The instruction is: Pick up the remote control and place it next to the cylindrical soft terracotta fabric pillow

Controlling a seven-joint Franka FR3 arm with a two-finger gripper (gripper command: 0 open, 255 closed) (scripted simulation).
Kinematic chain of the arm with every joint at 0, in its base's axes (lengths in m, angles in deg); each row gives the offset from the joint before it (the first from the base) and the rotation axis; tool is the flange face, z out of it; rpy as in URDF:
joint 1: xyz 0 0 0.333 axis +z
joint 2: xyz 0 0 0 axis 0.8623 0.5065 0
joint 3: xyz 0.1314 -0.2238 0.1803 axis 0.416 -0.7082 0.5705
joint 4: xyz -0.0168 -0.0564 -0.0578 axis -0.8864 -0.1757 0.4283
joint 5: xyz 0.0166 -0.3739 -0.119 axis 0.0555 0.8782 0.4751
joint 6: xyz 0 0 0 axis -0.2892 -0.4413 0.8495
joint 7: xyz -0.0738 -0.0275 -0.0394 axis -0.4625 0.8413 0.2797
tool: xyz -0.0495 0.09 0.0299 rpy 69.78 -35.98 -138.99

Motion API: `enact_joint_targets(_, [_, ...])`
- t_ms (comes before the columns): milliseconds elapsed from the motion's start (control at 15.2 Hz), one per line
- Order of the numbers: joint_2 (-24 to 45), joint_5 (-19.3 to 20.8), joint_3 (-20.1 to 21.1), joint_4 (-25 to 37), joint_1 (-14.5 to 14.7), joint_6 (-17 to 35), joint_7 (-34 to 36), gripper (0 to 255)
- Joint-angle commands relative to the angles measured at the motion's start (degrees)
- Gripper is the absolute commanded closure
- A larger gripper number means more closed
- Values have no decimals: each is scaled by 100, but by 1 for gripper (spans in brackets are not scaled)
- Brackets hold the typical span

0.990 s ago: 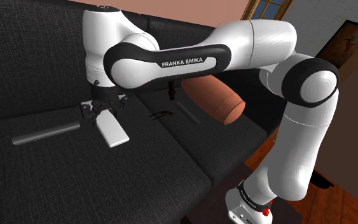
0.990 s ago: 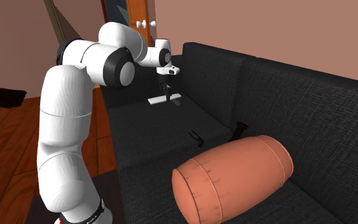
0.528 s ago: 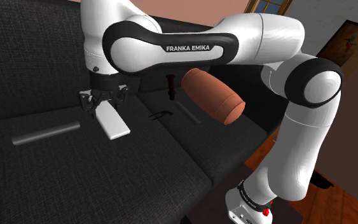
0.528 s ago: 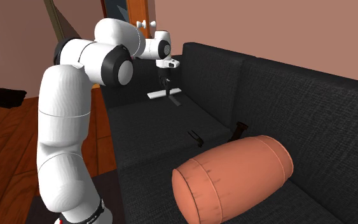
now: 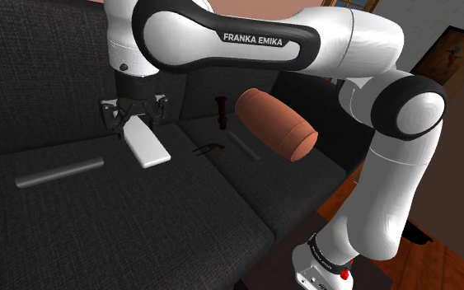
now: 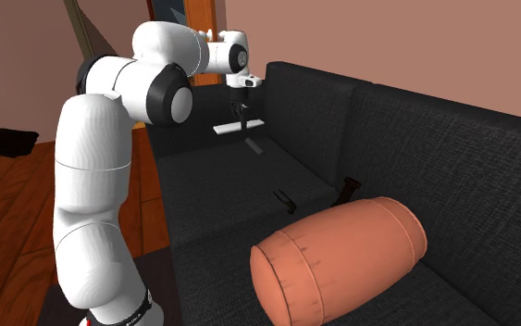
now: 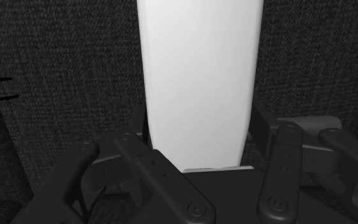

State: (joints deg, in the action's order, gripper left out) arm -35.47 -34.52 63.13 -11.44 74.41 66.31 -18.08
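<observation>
Remote control (image 7: 199, 83): we find this plain white slab pinched at its near end between the two fingers of the gripper (image 7: 203, 153), which press on its long sides.

1. Change. Over the last second the gripper (image 5: 135, 119) has risen, and the remote control (image 5: 145, 146) has risen with it. It now hangs tilted, free of the sofa (image 5: 139, 222) seat, above the cushion near the backrest edge. The second exterior view confirms a gap beneath the remote control (image 6: 238, 126).
2. Meaning. We judge the pick-up complete and the grasp firm; the carry comes next.
3. Target. The terracotta pillow (image 5: 275, 123) lies well apart, at the seat's end toward the shoulder view's right.
4. Obstacles. A grey bar (image 5: 244, 146) and small dark objects (image 5: 208, 150) lie on the seat between the two; we advise keeping height.
</observation>
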Motion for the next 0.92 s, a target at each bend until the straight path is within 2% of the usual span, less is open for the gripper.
enact_joint_targets(0, [11, 2, 4, 166, 20, -155, -8, 255])
enact_joint_targets(858, [291, 138, 13, 1588, 286, -1311, -20, 255])
